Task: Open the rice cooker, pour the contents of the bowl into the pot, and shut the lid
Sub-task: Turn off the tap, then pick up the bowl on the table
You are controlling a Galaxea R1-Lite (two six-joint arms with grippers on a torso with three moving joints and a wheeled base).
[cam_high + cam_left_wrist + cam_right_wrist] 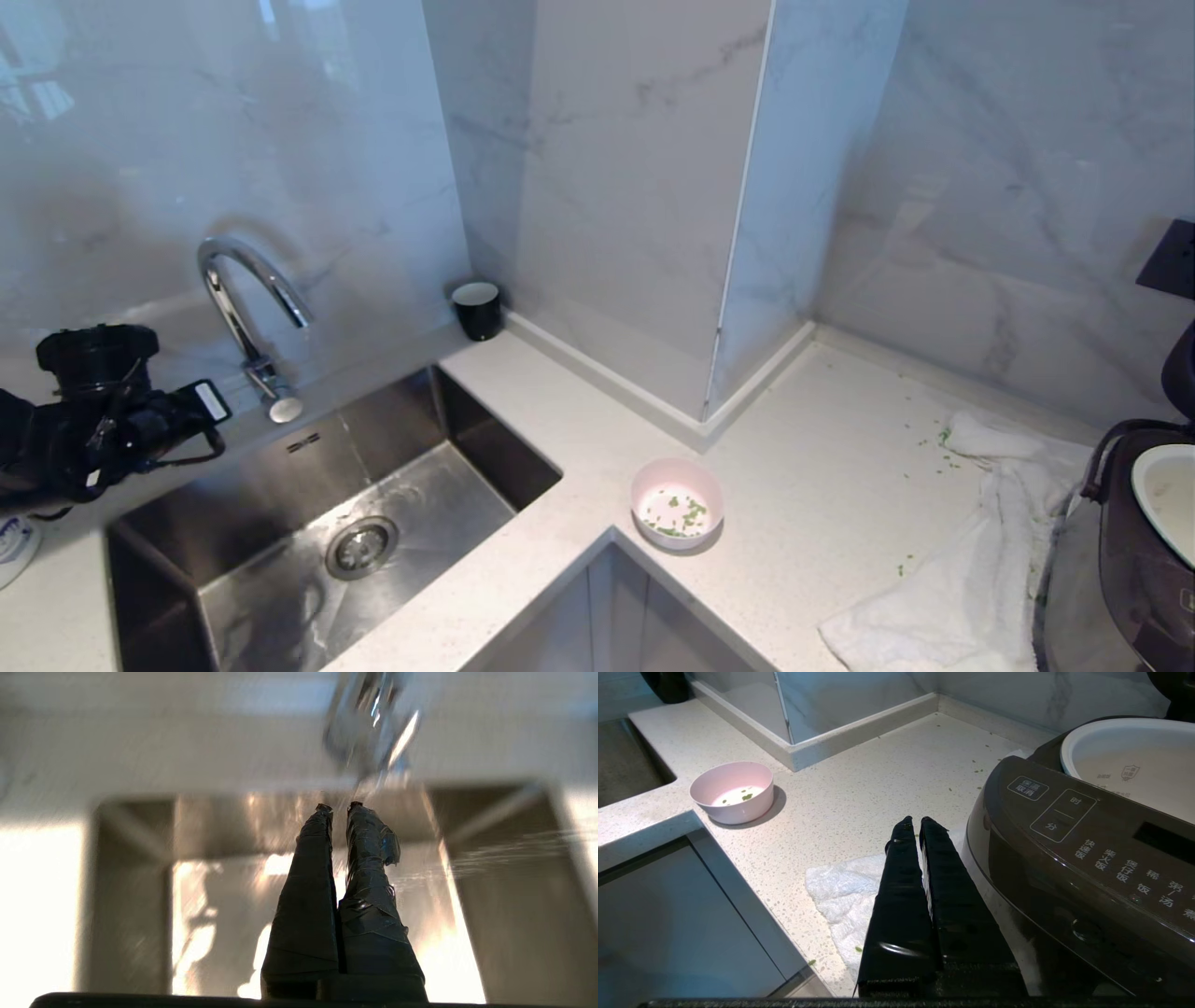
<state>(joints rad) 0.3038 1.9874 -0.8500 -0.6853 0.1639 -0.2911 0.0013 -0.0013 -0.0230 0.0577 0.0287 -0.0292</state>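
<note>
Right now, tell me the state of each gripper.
Left gripper: jaws nearly shut, holding nothing, over the sink.
Right gripper: jaws shut, holding nothing, beside the rice cooker.

I am looking down at a white speckled countertop (822, 485) that is wrapping around a steel sink (439, 495). My left arm (93, 420) is hanging at the left edge beside the chrome faucet (245, 308); its fingers are hidden from me. The pink bowl (676, 501) is sitting near the counter's inner corner, holding green bits (691, 513) on a whitish base. A black cup (477, 309) is standing against the marble wall. At the right edge the rice cooker (1130, 579) is standing with its pot (1167, 495) showing, beside a crumpled white towel (971, 560), with green bits lying scattered nearby.
</note>
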